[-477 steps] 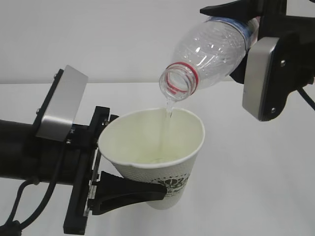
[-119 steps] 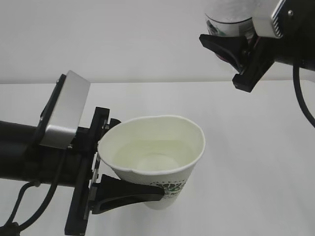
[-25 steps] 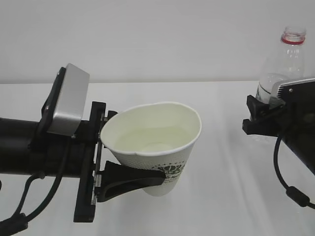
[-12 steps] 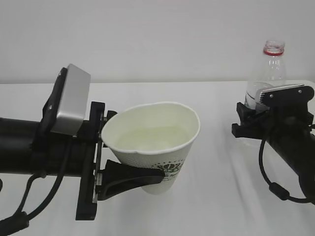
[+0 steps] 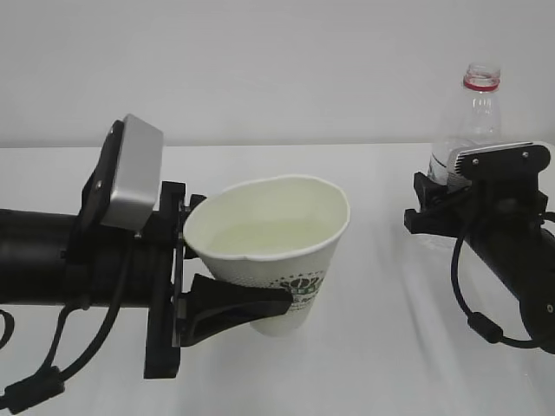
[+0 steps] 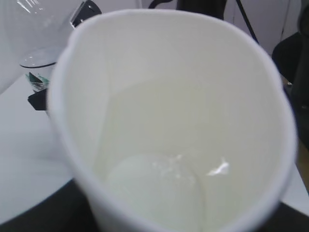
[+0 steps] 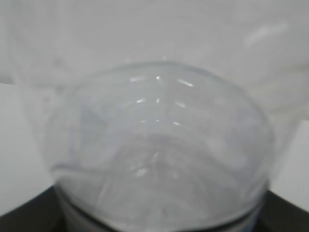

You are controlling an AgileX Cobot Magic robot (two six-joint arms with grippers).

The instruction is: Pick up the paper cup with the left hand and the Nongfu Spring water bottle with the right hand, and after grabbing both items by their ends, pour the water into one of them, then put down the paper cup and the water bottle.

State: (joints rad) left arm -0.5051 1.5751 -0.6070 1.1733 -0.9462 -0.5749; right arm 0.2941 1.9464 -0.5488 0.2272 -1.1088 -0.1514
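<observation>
- The left gripper (image 5: 227, 305) clamps the paper cup (image 5: 276, 251) above the white table (image 5: 364, 347), as before — the water (image 6: 159, 188) pooled inside.
- The right gripper (image 5: 434, 204) grips the Nongfu Spring water bottle (image 5: 473, 113) low on its body — upright now, lower than during the pour.

A white table (image 5: 381, 364) spreads across the scene, meeting a plain pale wall (image 5: 260, 69) behind. In the left wrist view, dark shapes, perhaps stands (image 6: 244, 19), rise beyond it.

Nongfu Spring water bottle (image 5: 468, 130) lower half behind right gripper (image 5: 434, 204), blurred in wrist view.
</observation>
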